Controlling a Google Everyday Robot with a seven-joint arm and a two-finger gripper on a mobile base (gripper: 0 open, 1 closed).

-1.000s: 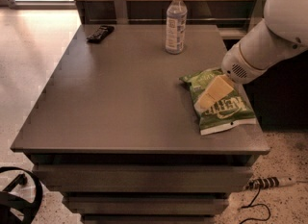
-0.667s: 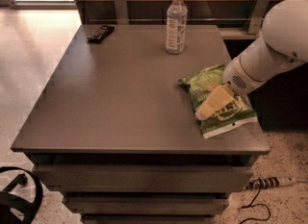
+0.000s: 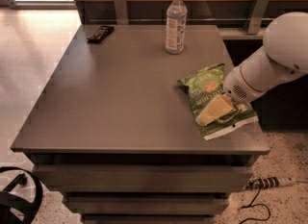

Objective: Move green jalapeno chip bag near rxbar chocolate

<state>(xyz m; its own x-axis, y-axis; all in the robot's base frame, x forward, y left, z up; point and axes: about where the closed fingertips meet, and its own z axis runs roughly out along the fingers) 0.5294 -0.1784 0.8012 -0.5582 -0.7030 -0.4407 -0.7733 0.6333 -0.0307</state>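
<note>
From my station, the claw [image 3: 214, 110] sits low on the green jalapeno chip bag [image 3: 204, 86], pressed onto its near half. The white arm [image 3: 269, 64] reaches in from the right. I cannot tell whether the claw is spread wide or already pinched on the film, because the tan tip blends into the crinkled wrapper. The bag lies flat on the right front part of the counter [image 3: 120, 98], close to the right edge. Its white bottom edge points toward the front corner.

The rxbar chocolate [image 3: 100, 33] lies at the far left corner, well apart from the bag. A clear water bottle [image 3: 176, 22] stands upright at the back, between the two but off the straight diagonal.

I judge the step in hand to be securing the grasp, so the carry has not begun. To do it well, I want the claw to bite a real fold of the bag rather than skim its slick top, then confirm the hold with a small lift before travelling. A crinkly bag full of air will likely slip or swing if pinched by a thin edge.

For the carry, I would keep the bag clear of the counter and run the diagonal in front of the bottle, minding the arm's sweep. I would set the bag down just beside the bar, not on top of it.
</note>
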